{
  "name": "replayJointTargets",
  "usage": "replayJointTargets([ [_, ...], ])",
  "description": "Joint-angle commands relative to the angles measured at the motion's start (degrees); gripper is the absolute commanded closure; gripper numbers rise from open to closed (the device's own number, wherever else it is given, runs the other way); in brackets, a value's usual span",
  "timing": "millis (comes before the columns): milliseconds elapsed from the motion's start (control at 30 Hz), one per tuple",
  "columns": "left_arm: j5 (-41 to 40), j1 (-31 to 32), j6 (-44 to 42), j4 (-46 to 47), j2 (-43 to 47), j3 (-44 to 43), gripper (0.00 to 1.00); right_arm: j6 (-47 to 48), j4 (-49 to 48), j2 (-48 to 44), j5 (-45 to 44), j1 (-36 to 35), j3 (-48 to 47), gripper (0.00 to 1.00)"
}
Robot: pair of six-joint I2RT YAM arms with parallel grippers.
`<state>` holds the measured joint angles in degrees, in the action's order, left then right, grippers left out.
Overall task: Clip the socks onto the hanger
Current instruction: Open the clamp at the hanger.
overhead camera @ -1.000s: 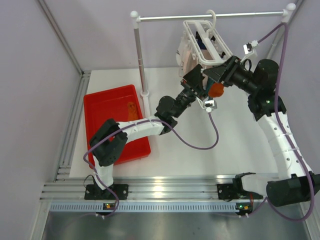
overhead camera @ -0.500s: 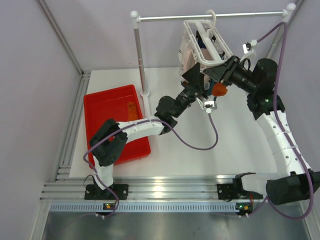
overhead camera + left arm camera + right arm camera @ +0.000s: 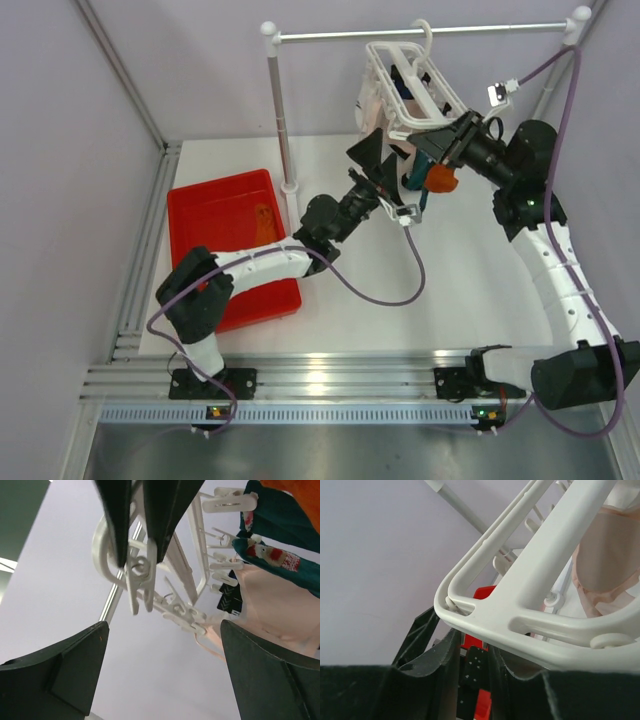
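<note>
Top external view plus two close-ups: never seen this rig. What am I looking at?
Two robot arms are bolted at the near edge of a table. The top view looks down from above and behind them. The other two pictures come from a camera on each wrist, looking past its own fingers.

A white hanger hangs from a metal rail stand, with teal socks and a pale pink sock on it. On the table sits a red tray holding an orange sock.

The left gripper is open near a white clip. The right gripper grips the frame, with another orange sock just under it.
</note>
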<state>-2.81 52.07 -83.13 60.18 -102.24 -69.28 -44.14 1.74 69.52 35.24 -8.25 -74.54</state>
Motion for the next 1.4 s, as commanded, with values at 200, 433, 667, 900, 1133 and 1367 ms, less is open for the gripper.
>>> replayJointTargets([
  [200, -7.48, -1.97, 30.63, -29.57, 22.14, 4.15, 0.02, -4.10, -10.43, -1.05, 4.22, 2.45, 1.33, 1.00],
  [433, 5.14, -15.04, 73.92, -61.65, 31.92, -2.08, 0.08, -5.95, -13.16, 0.09, 6.85, 3.24, 1.86, 1.00],
  [667, 13.87, -34.65, 100.14, -72.92, 34.65, 2.99, 0.13, -9.90, -16.76, 0.71, 8.44, 4.38, 2.73, 1.00],
  [900, 17.75, -46.53, 110.46, -78.99, 31.40, 5.02, 0.23, -16.06, -14.39, 1.32, 7.39, 5.00, 2.12, 1.00],
  [1133, 9.58, -48.82, 109.24, -82.15, 26.57, 7.49, 0.27, -16.33, -14.92, 0.97, 7.47, 5.09, 2.56, 1.00],
  [1367, 9.14, -49.70, 109.42, -76.63, 17.70, 8.90, 0.34, -14.31, -13.87, 1.41, 7.38, 5.09, 1.51, 1.00],
])
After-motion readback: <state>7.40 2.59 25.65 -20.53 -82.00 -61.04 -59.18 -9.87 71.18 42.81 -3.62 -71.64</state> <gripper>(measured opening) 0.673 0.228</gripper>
